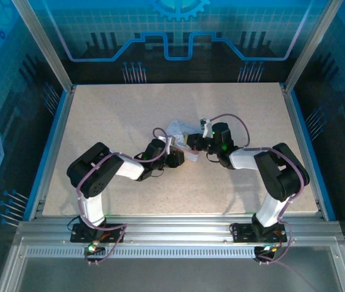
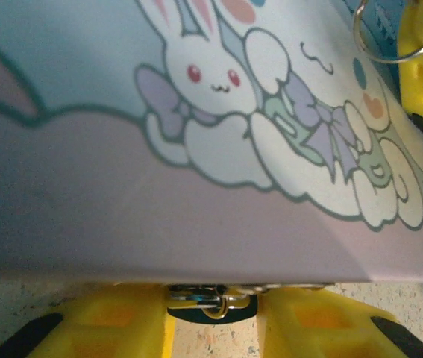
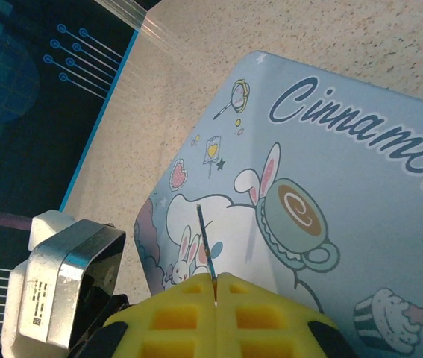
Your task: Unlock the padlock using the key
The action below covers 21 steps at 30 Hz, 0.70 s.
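**Here, two arms are meeting at a padlocked tin**

The tin [image 1: 178,129], pale blue with cartoon rabbits, is lying on the table [image 1: 99,121] between the two arms. The padlock [image 2: 211,304] is sitting at the tin's edge nearest the left arm, low against the table. It is small and dark, with a bit of silver loop showing.

The left gripper [image 2: 212,294] is reaching in at that edge. Its yellow pads are standing narrow, one on each side of the padlock and about touching it. Whether they are actually pressing it, I cannot tell.

The right gripper [image 3: 215,277] is poised over the tin's printed lid. Its pads are pinched tight on the key [image 3: 203,239], a thin dark sliver that is poking out past the fingertips and pointing across the lid.

The step in hand is probably getting the key to the keyhole. To do it well, the left gripper should be holding the padlock body steady, with the keyhole facing away from the tin and toward the right arm. The keyhole is hidden, so its facing is unknown. The right gripper needs to carry the key off the lid and down to that edge, lining it up before pushing. The key is slight, so any sideways push could make it slip between the pads.
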Each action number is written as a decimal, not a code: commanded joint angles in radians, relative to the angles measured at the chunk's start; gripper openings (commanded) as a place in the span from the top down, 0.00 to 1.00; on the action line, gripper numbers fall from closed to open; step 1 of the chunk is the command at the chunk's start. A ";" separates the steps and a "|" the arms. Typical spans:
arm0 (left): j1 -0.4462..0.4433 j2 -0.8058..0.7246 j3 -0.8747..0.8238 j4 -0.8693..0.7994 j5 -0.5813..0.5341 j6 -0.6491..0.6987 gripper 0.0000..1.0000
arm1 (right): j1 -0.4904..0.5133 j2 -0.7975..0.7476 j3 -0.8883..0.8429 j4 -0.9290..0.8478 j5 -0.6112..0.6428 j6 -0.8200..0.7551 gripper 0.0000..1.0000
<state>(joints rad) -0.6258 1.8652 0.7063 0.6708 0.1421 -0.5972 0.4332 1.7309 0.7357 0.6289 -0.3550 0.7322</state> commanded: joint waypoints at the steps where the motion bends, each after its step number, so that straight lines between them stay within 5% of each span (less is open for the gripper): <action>1: -0.005 -0.038 0.001 0.042 -0.015 -0.012 0.69 | 0.018 -0.043 0.020 -0.061 0.001 -0.030 1.00; 15: -0.006 -0.149 -0.013 -0.006 -0.004 -0.098 0.73 | 0.098 -0.434 -0.137 -0.399 0.142 -0.351 1.00; 21: -0.006 -0.212 -0.016 -0.043 0.000 -0.140 0.73 | 0.152 -0.506 -0.278 -0.344 0.206 -0.401 1.00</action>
<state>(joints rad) -0.6258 1.7203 0.6956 0.5961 0.1425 -0.7082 0.5652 1.2388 0.5079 0.3107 -0.2100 0.4019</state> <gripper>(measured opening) 0.270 0.049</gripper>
